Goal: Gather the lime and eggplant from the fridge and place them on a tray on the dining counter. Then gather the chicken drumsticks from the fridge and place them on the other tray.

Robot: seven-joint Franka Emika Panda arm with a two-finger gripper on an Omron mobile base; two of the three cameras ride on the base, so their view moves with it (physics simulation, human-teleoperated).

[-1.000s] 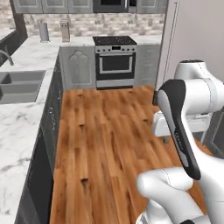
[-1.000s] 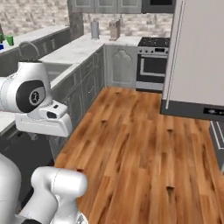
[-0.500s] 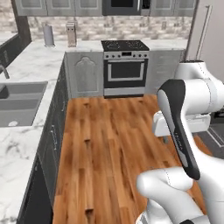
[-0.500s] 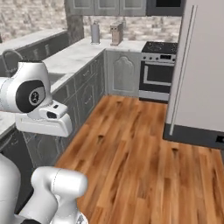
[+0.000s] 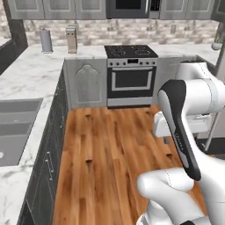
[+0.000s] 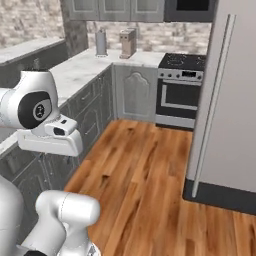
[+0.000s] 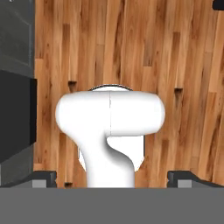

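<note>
My gripper (image 7: 116,178) points straight down at the wooden floor, and its two dark fingertips (image 7: 43,177) stand wide apart with nothing between them, so it is open. The arm is folded close to the base. The tall grey fridge (image 6: 230,100) stands at the right with its door closed. The lime, the eggplant and the chicken drumsticks are hidden. Both trays and the dining counter are out of view.
A steel stove (image 5: 130,77) (image 6: 182,90) stands against the back wall. A marble counter (image 5: 30,83) with a sink (image 5: 15,132) runs along the left, with a paper towel roll (image 5: 46,40) at its far end. Wooden floor (image 5: 105,149) lies between them.
The whole picture has shifted as the base drove: the stove and the fridge now look nearer and larger. The arm keeps its folded pose and the gripper stays open.
</note>
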